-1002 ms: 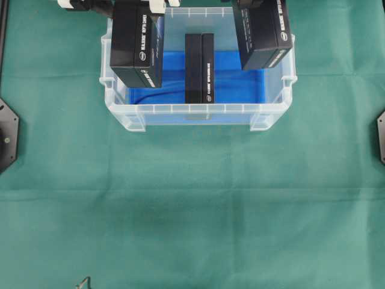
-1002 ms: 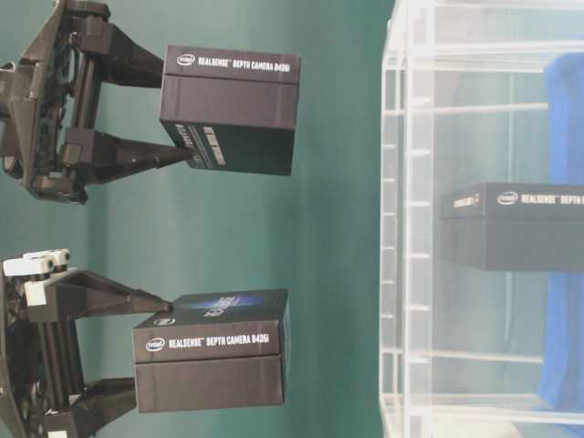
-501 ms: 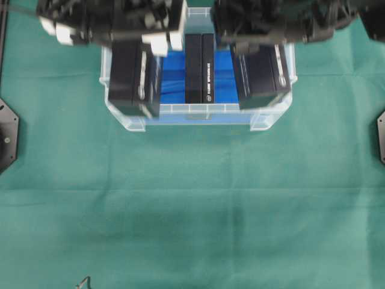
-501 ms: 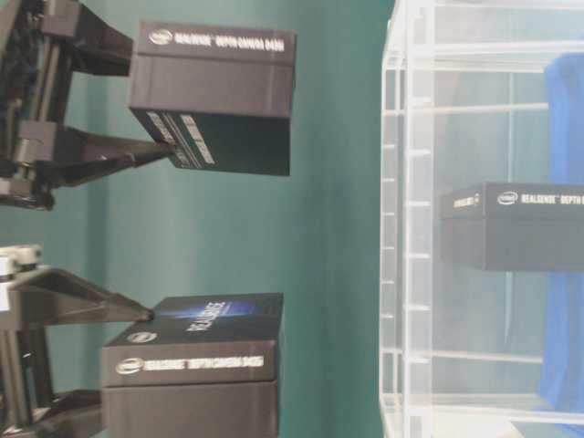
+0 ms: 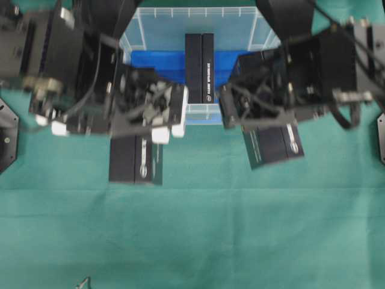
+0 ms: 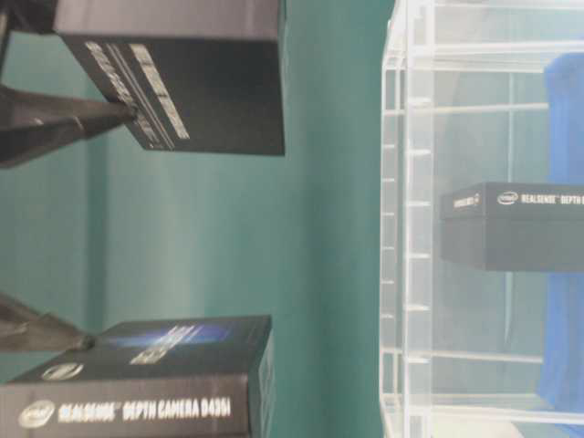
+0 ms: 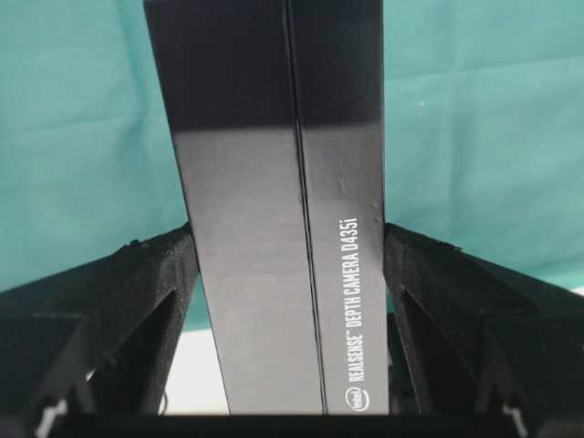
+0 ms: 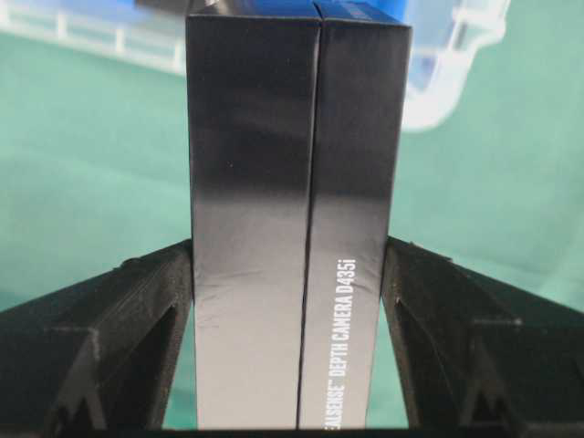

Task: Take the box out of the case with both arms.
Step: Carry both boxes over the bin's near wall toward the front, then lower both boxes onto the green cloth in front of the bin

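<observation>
Currently each arm carries one black box lifted out of the case (image 5: 264,24). The left gripper (image 7: 287,274) is clamped on the left box (image 5: 136,159), fingers pressed flat against its two broad faces; the right gripper (image 8: 292,274) grips the right box (image 5: 274,144) the same way.

Overhead view: left box hangs over the green cloth (image 5: 198,229) at about 7 o'clock from the case, right box at about 5 o'clock, both still partly over the near rim. Left box's long axis runs 12-to-6; right box is slightly skewed, near end turned toward 5.

A third box (image 5: 199,66) stands on edge in the case, on the blue liner (image 5: 150,59), mid-case, long axis also 12-to-6. It lies at roughly 1 o'clock from the left gripper and 11 o'clock from the right, between the two arms; neither looks clearly nearer.

Judgement: two boxes are out, one remains. Both grippers are occupied, so each load would need setting down on the cloth first. Both boxes are held well above the cloth.
</observation>
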You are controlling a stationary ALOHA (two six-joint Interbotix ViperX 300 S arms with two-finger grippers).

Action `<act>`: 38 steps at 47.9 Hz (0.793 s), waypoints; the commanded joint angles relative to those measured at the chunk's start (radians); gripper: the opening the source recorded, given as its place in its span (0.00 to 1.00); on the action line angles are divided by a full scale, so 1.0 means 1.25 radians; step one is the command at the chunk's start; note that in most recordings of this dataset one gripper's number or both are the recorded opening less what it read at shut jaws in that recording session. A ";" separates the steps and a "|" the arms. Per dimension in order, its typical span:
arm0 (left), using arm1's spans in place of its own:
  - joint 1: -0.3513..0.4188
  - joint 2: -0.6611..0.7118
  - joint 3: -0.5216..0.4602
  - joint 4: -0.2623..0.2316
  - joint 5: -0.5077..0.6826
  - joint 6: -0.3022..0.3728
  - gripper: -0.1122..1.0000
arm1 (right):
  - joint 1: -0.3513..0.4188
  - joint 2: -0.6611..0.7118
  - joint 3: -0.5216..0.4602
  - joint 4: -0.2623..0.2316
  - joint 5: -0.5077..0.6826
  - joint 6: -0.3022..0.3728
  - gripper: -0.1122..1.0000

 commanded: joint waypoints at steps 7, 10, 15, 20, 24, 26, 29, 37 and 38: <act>-0.060 -0.012 -0.007 0.004 -0.002 -0.063 0.67 | 0.070 -0.025 -0.022 -0.007 0.004 0.066 0.71; -0.072 -0.012 -0.006 0.004 -0.001 -0.074 0.67 | 0.087 -0.025 -0.023 -0.013 0.004 0.083 0.71; -0.092 -0.013 -0.002 0.004 -0.001 -0.086 0.67 | 0.113 -0.025 -0.022 -0.023 0.004 0.120 0.71; -0.108 -0.012 -0.001 0.004 -0.004 -0.097 0.67 | 0.140 -0.022 -0.023 -0.025 0.006 0.157 0.71; -0.119 -0.012 0.000 0.004 -0.004 -0.108 0.67 | 0.151 -0.022 -0.022 -0.025 0.010 0.178 0.71; -0.123 -0.012 0.000 0.004 -0.004 -0.110 0.67 | 0.156 -0.021 -0.022 -0.025 0.012 0.187 0.71; -0.125 -0.012 0.000 0.004 -0.004 -0.112 0.67 | 0.163 -0.021 -0.023 -0.025 0.013 0.194 0.71; -0.135 -0.010 0.000 0.004 -0.005 -0.115 0.67 | 0.168 -0.021 -0.022 -0.025 0.013 0.202 0.71; -0.136 -0.010 -0.001 0.004 -0.006 -0.115 0.67 | 0.168 -0.021 -0.022 -0.025 0.012 0.204 0.71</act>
